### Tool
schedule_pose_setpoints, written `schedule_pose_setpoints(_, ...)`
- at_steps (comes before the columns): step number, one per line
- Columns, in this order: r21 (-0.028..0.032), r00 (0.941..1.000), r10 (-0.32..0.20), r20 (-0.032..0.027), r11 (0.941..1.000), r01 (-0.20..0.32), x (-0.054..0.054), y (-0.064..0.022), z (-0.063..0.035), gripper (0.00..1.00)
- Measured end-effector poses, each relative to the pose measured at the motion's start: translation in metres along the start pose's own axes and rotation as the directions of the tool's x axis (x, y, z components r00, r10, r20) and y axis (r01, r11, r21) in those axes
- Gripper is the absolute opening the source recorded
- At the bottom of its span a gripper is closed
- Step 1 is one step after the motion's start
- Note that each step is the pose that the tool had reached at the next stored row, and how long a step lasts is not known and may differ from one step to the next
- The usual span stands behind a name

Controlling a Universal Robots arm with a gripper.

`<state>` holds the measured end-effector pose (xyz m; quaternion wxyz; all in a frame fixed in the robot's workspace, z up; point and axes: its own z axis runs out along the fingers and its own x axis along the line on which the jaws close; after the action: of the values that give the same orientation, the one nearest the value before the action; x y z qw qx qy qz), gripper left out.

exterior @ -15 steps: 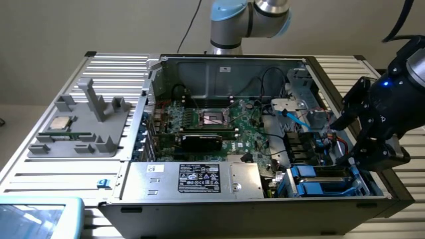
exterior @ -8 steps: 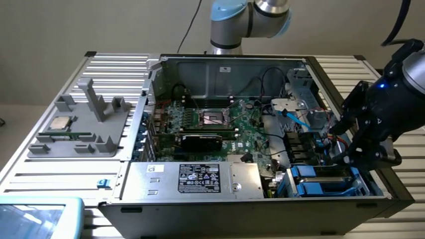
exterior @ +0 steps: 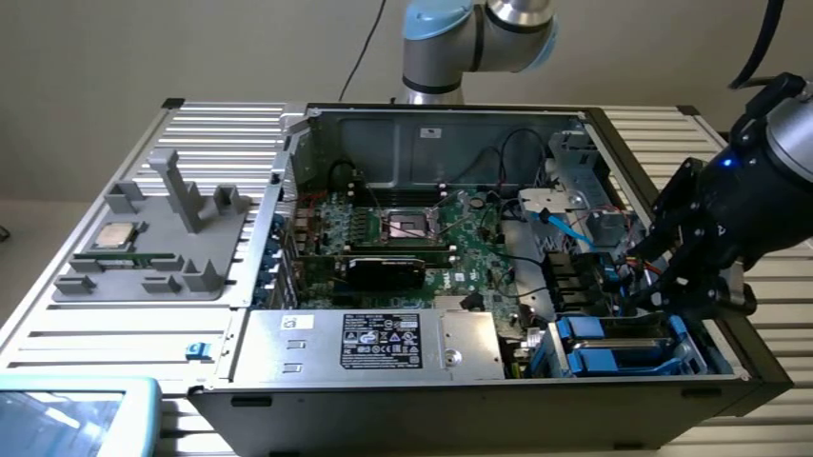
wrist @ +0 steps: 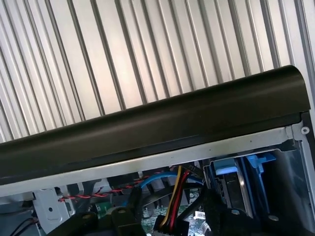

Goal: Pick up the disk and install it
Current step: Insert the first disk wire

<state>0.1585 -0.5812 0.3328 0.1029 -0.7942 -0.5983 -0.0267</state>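
Observation:
The disk (exterior: pixel 618 345), silver-grey with blue side rails, lies in the drive bay at the front corner of the open computer case (exterior: pixel 420 124), on the exterior view's right. In the wrist view the disk (wrist: pixel 232 183) shows just inside the case's black side wall (wrist: pixel 147 130). My black gripper (exterior: pixel 680 286) hangs over that wall, just above the bay and a little to the exterior view's right of the disk. Whether it touches the disk cannot be told.
A large silver box with a black-and-white label (exterior: pixel 381 345) sits along the case's front. The motherboard (exterior: pixel 406 238) fills the middle, and blue, red and yellow cables (wrist: pixel 170 189) run beside the bay. A grey fixture (exterior: pixel 159 248) holding a small chip (exterior: pixel 117 235) stands on the slatted table (exterior: pixel 102 333).

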Motion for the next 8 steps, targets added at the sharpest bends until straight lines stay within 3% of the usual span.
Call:
schedule_pose_setpoints(1, 0.0005, 1.0, 0.003, 0.0, 1.0, -0.003, 0.0001, 0.0, 0.0, 0.56)
schedule_pose_setpoints(6, 0.0029, 0.9999, 0.011, -0.0001, 0.9999, -0.011, 0.0005, -0.0002, 0.0001, 0.56)
schedule_pose_setpoints(8, 0.0035, 0.9999, 0.012, 0.0002, 0.9999, -0.012, 0.0006, -0.0002, 0.0001, 0.47)
